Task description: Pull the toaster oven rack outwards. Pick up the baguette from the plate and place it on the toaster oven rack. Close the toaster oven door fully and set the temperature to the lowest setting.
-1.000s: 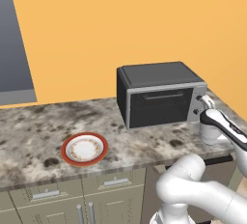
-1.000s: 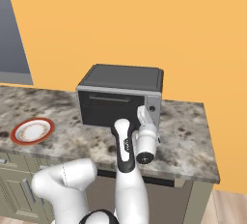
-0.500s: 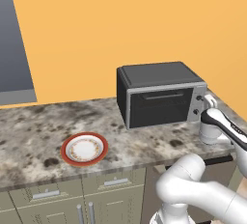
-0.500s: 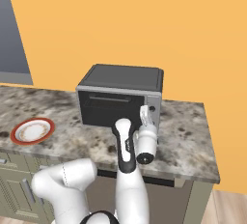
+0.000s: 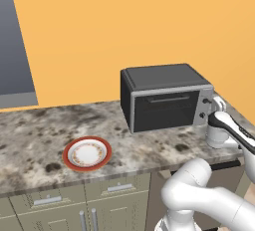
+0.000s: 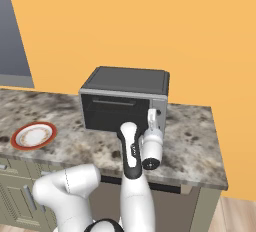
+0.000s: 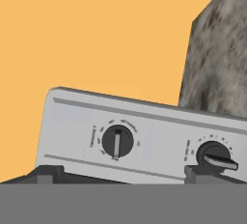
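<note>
The toaster oven (image 5: 167, 95) (image 6: 125, 96) stands at the back of the counter with the toaster oven door (image 5: 164, 110) (image 6: 114, 116) shut. The rack and the baguette are hidden. The plate (image 5: 87, 153) (image 6: 33, 135) lies bare on the counter to the left. My gripper (image 5: 217, 105) (image 6: 151, 118) (image 7: 123, 175) is open and points at the oven's silver control strip (image 7: 144, 131) from close in front. In the hand view, one dark knob (image 7: 117, 141) sits between my fingertips (image 7: 46, 175). A second knob (image 7: 214, 156) lies beside the other tip.
The speckled stone counter (image 5: 35, 140) (image 6: 195, 146) runs left to right, with cabinet drawers (image 5: 114, 190) below. An orange wall (image 5: 124, 21) stands behind the oven. A grey panel (image 5: 15, 51) hangs at the far left. The counter's right end (image 6: 217, 176) is close to the oven.
</note>
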Tool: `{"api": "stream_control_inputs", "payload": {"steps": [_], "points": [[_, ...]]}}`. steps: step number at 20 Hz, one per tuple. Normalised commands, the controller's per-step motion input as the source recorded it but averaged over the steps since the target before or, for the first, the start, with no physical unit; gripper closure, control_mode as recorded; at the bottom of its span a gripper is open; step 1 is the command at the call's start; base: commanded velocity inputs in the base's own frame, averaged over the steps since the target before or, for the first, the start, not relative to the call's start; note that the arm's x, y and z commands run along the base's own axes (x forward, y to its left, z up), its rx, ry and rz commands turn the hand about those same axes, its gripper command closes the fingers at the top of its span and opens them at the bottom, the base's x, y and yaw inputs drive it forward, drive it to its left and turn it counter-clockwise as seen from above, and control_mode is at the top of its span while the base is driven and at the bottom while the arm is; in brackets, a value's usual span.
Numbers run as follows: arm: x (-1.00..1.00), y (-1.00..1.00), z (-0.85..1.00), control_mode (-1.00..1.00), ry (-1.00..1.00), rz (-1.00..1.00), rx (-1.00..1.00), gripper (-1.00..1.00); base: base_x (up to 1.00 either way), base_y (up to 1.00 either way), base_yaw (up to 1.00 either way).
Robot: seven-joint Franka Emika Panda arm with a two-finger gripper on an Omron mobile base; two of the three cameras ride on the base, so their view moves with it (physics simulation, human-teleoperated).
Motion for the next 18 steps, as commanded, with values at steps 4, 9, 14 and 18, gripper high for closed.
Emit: {"api": "stream_control_inputs", "payload": {"steps": [4, 9, 14, 18], "points": [[0.06, 0.0, 0.0, -1.0, 0.0, -0.01, 0.0, -1.0, 0.0, 0.0, 0.0], [0.0, 0.0, 0.0, -1.0, 0.02, 0.0, 0.0, -1.0, 0.0, 0.0, 0.0], [0.17, 0.0, 0.06, -1.0, 0.05, 0.0, 0.0, -1.0, 0.0, 0.0, 0.0], [0.17, 0.0, 0.08, -1.0, 0.05, 0.0, 0.0, -1.0, 0.0, 0.0, 0.0]]}}
